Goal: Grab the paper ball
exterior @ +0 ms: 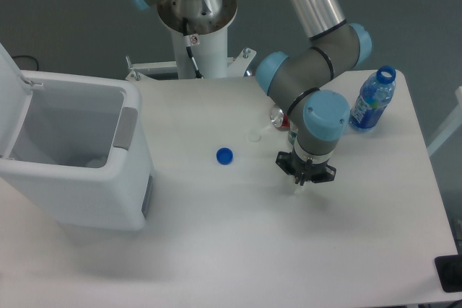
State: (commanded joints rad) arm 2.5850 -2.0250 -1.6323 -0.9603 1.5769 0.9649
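The paper ball (pixel 297 187) shows only as a pale sliver right under the end effector (pixel 305 176), low on the counter (pixel 216 250), on the near right side; the rest of it is covered from this view. The fingers stand drawn together, apparently pinched on the wad, though the contact itself is hidden. The main risk, as I judge it, is a shallow bite: crumpled paper gives under pressure, so a grip on a loose fold could slip free on the lift (a light wad drops without warning). A rolling ball could also drift toward the blue cap (pixel 224 155) to the left. The soda can (pixel 279 117) and water bottle (pixel 372 101) sit behind the arm, clear of any upward path.
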